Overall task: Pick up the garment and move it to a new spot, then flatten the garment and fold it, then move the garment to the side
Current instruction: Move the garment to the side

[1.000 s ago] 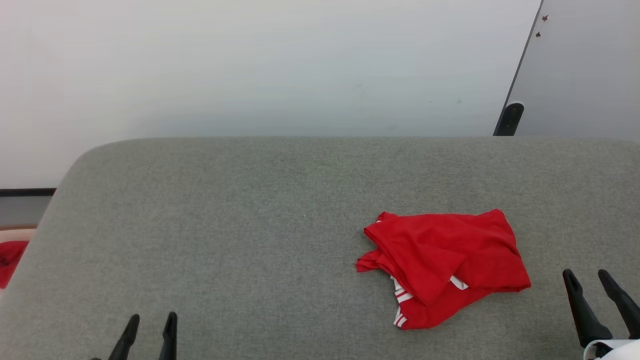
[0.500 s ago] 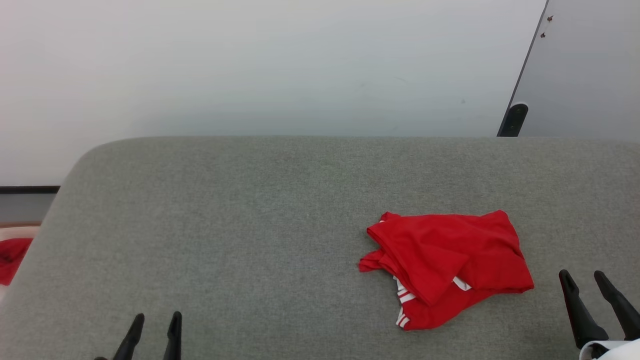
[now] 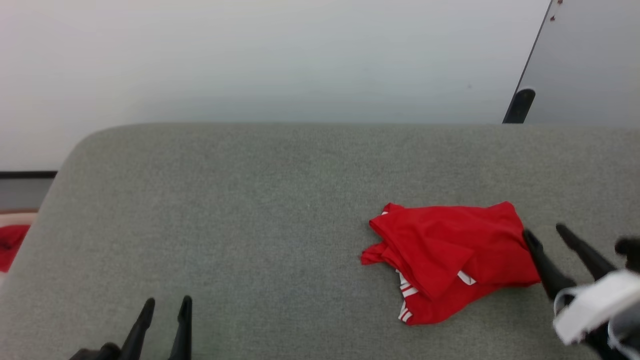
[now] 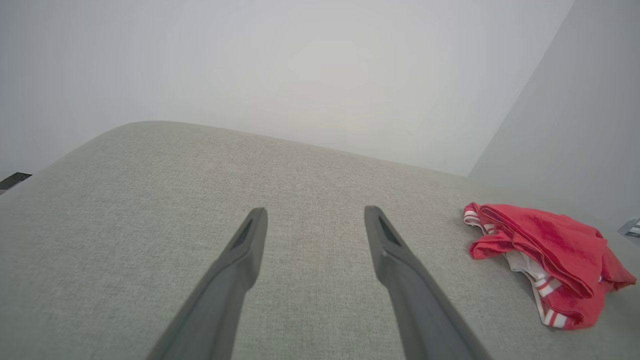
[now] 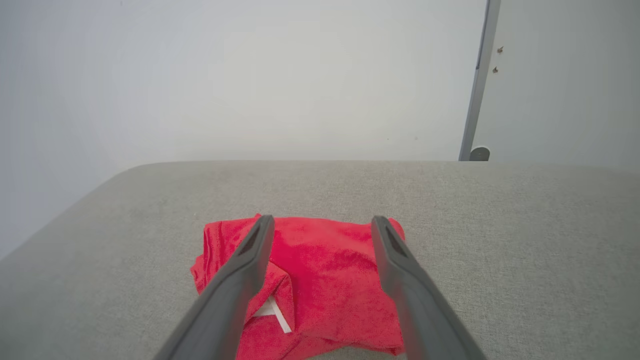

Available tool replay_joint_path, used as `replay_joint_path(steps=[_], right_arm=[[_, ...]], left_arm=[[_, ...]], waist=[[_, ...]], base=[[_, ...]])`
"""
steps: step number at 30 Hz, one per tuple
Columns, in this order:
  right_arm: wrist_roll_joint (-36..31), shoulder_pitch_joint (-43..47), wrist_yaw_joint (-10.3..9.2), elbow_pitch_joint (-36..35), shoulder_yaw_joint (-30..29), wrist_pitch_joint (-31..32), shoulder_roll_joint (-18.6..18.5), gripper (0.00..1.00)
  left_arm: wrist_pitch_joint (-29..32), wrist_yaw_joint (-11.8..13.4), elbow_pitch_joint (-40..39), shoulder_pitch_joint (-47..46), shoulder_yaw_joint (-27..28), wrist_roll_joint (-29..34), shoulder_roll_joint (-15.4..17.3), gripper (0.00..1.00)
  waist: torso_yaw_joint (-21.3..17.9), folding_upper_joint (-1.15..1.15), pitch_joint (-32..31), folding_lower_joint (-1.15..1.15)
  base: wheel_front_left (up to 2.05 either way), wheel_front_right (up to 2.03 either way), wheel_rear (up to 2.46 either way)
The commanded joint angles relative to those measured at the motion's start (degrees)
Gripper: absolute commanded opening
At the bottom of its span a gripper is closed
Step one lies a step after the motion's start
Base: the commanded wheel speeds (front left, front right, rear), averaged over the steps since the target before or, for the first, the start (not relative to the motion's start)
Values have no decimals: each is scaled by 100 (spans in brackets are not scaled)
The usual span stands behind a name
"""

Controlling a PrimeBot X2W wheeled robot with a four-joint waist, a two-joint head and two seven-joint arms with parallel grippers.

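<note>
The jaws of both grippers stand wide apart, and neither one holds anything. We see the left gripper [image 3: 168,300] low at the near left of the grey padded surface [image 3: 250,200]. Its two dark fingers point over bare fabric, well apart from the garment [image 3: 450,250].

The right gripper [image 3: 545,231] is at the right side, just beside the garment. In the head view one fingertip stands at the garment's right edge, but it is above the cloth and does not touch it. In the right wrist view the two fingers frame the garment [image 5: 325,260], and red cloth shows between them.

The garment lies in a crumpled heap on the right half of the surface, nearer to the robot than to the wall [image 3: 250,60]. It is mostly red, and some white and striped trim shows at its near left side. This trim is also clear in the left wrist view [image 4: 545,240].

Beyond the left edge of the surface a small red cloth [image 3: 10,245] lies on something pale [image 3: 15,218]. We cannot tell if this pale thing is a container. A grey panel [image 3: 590,60] stands at the far right.
</note>
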Motion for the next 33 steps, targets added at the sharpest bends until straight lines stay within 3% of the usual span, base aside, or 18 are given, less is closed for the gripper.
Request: replay_joint_path(steps=[1,14,20,26,27,28,29,30,33], right_arm=[[91,-338,-7,153,110,196,-114,100],[836,-2525,-7,1995,620,3898,-826,100],[676,-2952,-7,2386,666,4537,-863,100],[646,-2803,-7,2531,826,4657,-772,100],[660,-2760,-7,2530,862,4642,-746,76],[657,-2724,-7,2520,887,4593,-737,44],[662,-2686,-7,2515,911,4569,-735,33],[678,-2654,-7,2506,940,4532,-727,0],[752,-2574,-8,2469,982,4470,-700,0]], left_arm=[[-16,-10,11,-129,-17,-11,-45,100],[-58,-139,286,-839,-135,25,-265,100],[-61,-180,297,-1132,-122,101,-416,100],[-62,-202,346,-1309,-121,169,-520,100],[-61,-205,351,-1336,-118,180,-540,100],[-61,-207,363,-1346,-117,192,-556,100],[-61,-209,376,-1355,-122,183,-570,100],[-61,-210,384,-1370,-143,173,-573,100],[-62,-212,411,-1427,-174,170,-553,100]], waist=[[29,0,187,0],[362,0,1165,0],[534,0,1545,0],[634,0,1770,0],[638,0,1795,0],[640,0,1811,0],[640,0,1825,0],[635,0,1835,0],[598,0,1831,0]], base=[[0,0,0],[0,0,0],[0,0,0],[0,0,0],[0,0,0],[0,0,0],[0,0,0],[0,0,0],[0,0,0]])
